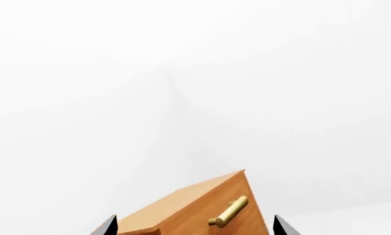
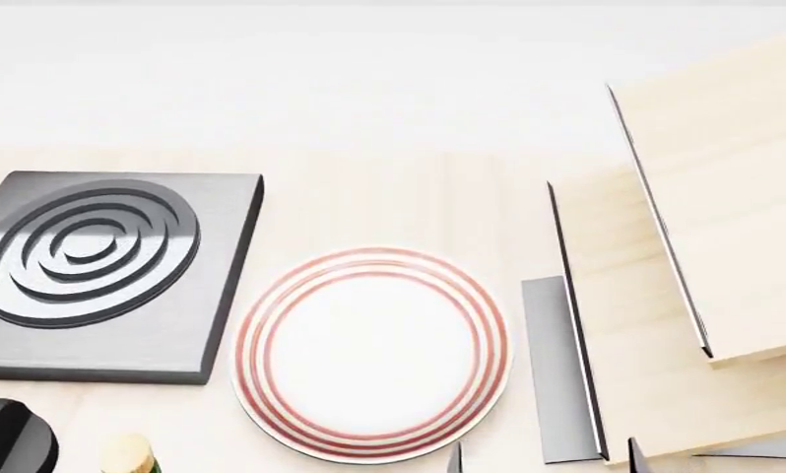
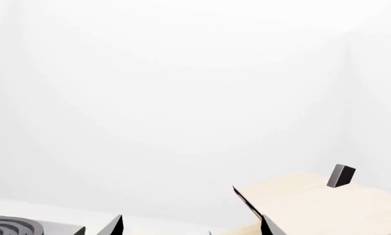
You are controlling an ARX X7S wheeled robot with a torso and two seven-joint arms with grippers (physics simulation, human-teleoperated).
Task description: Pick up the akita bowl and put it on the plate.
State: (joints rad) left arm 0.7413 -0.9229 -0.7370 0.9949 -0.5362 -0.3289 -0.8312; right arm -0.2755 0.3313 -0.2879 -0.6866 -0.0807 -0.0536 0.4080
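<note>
- The pale wooden table spreads under my head camera, running far toward a blank white wall.
- On the right stands a light wood shelf unit of stacked slanted boards with thin dark edges; my right wrist camera sees its top boards too.
- On the left lies the dark grey square stove with raised concentric rings, flat on the table.
- The plate, white with red rings at its rim, lies between stove and shelf, nearer to me than the stove's far edge, apart from both. Nothing rests on it.
- The akita bowl shows in none of my views, so I cannot place it.
- My left wrist camera looks at a brown wooden cabinet with a brass handle.
- My left gripper: only two dark tips, spread wide, nothing between them.
- My right gripper: the same, tips parted and bare.
</note>
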